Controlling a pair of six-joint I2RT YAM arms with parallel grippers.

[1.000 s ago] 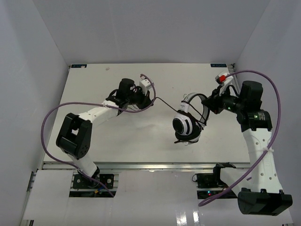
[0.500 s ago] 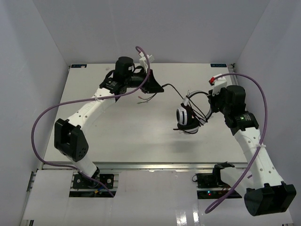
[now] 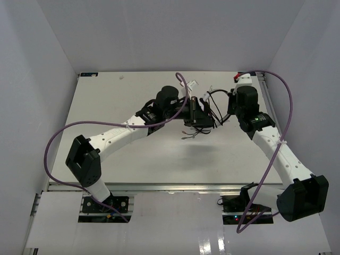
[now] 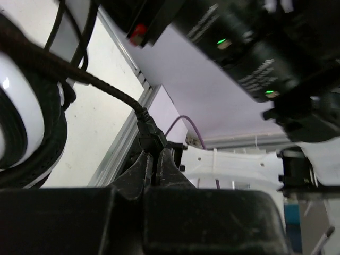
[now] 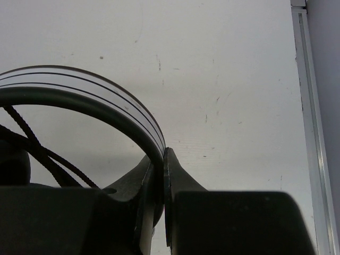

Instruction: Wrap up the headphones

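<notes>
Risk-wise: the left gripper [image 4: 153, 159] is pinched right down on the thin black cable [image 4: 106, 90], so a hard tug could slip it free or yank the headphones [image 3: 201, 114] loose; the right gripper [image 5: 163, 170] is clamped tight on the headband [image 5: 85, 98], holding them up over the far middle of the table [image 3: 133, 154]; both grippers are crowded together, so a bump looks possible; count: one pair of headphones, one cable, two grippers.

Top view, centre: the headphones [image 3: 207, 118] are mostly hidden behind the left gripper [image 3: 193, 112] — plug colours too small to tell. Left wrist view: their ear cup [image 4: 21, 119] is blurred — cut off at the left edge.
</notes>
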